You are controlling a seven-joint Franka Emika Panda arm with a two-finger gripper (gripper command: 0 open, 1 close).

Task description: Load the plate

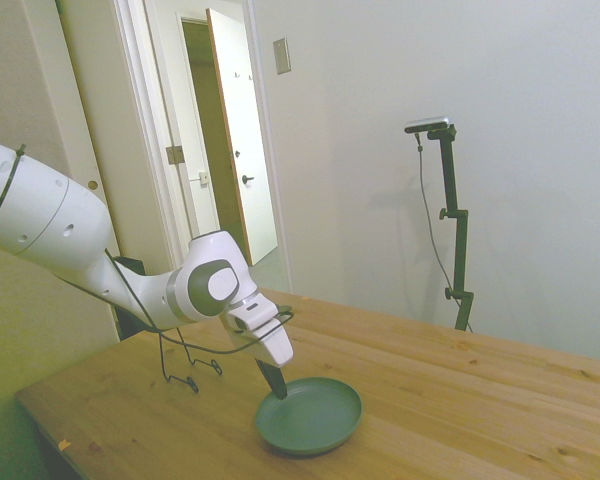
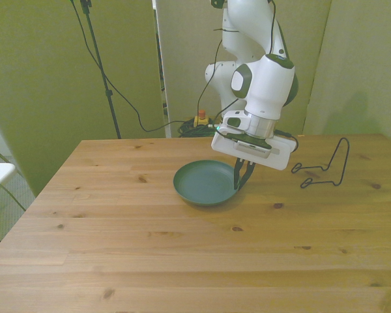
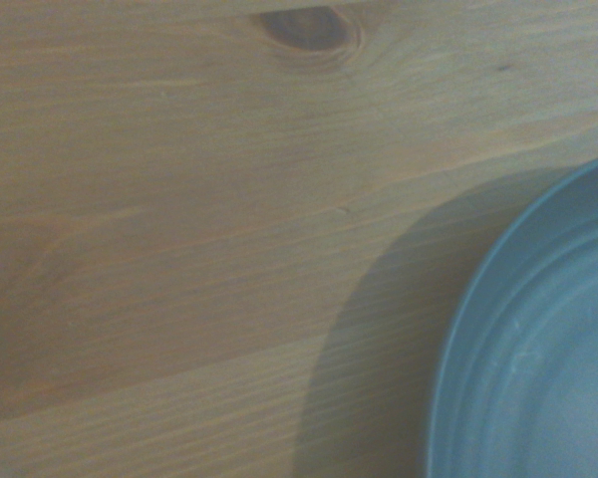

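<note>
plate (image 2: 205, 183): round, shallow, matte grey-green, raised rim, tilting off bench (image 2: 182, 248)
pincer (image 2: 240, 180): fingers closing on plate's rim, gripping it

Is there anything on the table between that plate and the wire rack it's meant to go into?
Nothing visible. The tool grips the plate at its rim, and only bare table lies between it and the rack on the front view's right.
</note>
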